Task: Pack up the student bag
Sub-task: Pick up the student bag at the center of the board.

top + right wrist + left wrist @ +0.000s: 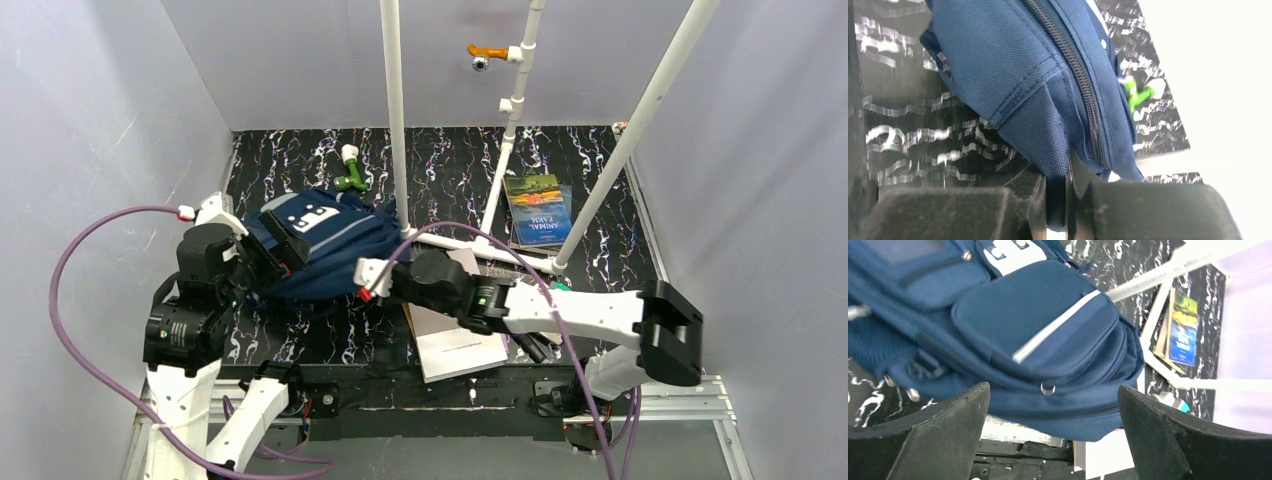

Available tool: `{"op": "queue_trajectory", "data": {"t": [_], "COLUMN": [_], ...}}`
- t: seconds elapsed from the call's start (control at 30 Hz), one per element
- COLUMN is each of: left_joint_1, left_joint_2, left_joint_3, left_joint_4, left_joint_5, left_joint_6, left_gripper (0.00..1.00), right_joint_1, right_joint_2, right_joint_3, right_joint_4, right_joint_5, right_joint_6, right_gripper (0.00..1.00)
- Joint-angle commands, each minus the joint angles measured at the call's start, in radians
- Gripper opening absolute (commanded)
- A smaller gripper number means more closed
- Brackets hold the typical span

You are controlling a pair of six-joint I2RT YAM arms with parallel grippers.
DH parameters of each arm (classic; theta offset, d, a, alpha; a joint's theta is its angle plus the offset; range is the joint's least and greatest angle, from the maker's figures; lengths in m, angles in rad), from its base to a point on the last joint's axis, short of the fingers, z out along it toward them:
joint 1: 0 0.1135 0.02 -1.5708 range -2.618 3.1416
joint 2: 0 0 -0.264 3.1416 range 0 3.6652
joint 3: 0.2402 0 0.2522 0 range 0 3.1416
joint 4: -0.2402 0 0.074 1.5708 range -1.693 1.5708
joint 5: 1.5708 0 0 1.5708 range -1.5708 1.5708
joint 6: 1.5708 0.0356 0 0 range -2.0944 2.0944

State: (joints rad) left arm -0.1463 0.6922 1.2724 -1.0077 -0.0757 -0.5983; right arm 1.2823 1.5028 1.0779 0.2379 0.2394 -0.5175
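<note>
The bag (325, 245) is lying left of centre on the table (450, 165). The right gripper (1055, 192) is pinching a fold of its fabric just beside the zipper (1083, 95), jaws nearly together on the cloth. The left gripper (1053, 395) is hovering wide open at the bag's other side, seemingly clear of it. The right arm should probably be holding the seam taut and steady while the left seeks the zipper pull; a hard tug risks dragging the bag. A book (540, 208) is lying well apart.
</note>
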Motion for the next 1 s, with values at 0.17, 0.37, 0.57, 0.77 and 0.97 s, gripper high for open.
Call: {"op": "queue_trajectory", "data": {"t": [0.17,0.37,0.57,0.77,0.97], "left_joint_1": [-0.005,-0.004,-0.004,-0.004,-0.004], "left_joint_2": [0.131,0.084,0.035,-0.093,-0.113], "left_joint_3": [-0.118,-0.246,-0.374,-0.396,-0.275], "left_joint_4": [0.075,-0.010,-0.091,-0.012,-0.012], "left_joint_5": [0.298,0.163,0.127,0.213,0.164], "left_joint_6": [-0.023,-0.260,-0.338,-0.153,0.038], "left_gripper": [0.99,0.99,0.74,0.72,0.90], "right_joint_1": [-0.223,-0.243,-0.284,-0.308,-0.351], "right_joint_2": [-0.309,-0.366,-0.330,-0.315,-0.247], "right_joint_3": [-0.283,-0.343,-0.245,-0.162,-0.010], "right_joint_4": [-0.099,-0.007,-0.015,-0.069,-0.203], "right_joint_5": [-0.043,-0.012,0.086,0.083,0.051], "right_joint_6": [0.011,0.110,0.295,0.439,0.511], "right_gripper": [0.01,0.01,0.01,0.01,0.01]}}
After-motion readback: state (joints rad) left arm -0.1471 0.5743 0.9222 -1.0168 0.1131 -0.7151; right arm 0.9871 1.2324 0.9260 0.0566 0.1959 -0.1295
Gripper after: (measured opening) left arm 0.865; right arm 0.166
